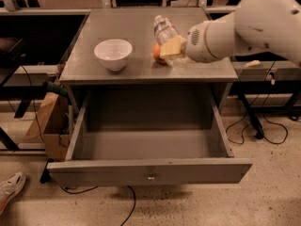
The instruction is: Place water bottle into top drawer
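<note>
The water bottle (pixel 164 29), clear with a pale label band, is tilted with its cap end pointing to the far left. It is held just above the cabinet top, over the orange fruit. My gripper (pixel 171 49) comes in from the right on the big white arm and is shut on the bottle's lower end; one yellowish finger (pixel 172 45) shows against it. The top drawer (pixel 150 169) is pulled fully open below, with a flat front panel and a small knob, and its inside is empty.
A white bowl (pixel 113 53) stands on the cabinet top (pixel 127 25) left of the bottle. An orange fruit (pixel 157 53) lies under the bottle. A cardboard box (pixel 49 121) leans at the cabinet's left. Cables lie on the floor to the right, and a shoe (pixel 9 187) is at lower left.
</note>
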Available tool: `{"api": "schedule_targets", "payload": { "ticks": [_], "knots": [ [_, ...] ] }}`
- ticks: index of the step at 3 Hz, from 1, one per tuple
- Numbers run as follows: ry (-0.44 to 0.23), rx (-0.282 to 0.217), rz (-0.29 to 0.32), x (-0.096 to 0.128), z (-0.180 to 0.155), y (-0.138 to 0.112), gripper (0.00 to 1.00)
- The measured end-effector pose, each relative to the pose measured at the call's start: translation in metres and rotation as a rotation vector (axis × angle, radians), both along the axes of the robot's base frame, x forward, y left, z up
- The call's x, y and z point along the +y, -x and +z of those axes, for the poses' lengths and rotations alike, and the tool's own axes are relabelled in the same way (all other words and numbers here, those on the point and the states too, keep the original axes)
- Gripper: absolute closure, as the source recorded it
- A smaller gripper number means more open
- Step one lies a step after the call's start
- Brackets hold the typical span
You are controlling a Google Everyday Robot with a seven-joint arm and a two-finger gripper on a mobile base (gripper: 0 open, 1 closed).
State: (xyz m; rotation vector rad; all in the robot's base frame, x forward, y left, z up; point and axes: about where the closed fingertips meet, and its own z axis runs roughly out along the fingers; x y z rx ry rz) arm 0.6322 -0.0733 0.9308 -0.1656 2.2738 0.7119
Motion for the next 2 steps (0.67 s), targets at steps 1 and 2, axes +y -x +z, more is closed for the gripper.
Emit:
{"api": "schedule_targets", "payload": {
  "ticks": [1, 2],
  "knots": [
    [-0.106, 0.051, 0.099, -0.048, -0.007, 0.022, 1.00],
    [-0.061, 0.046, 0.129, -0.082, -0.013, 0.038, 1.00]
  ]
}}
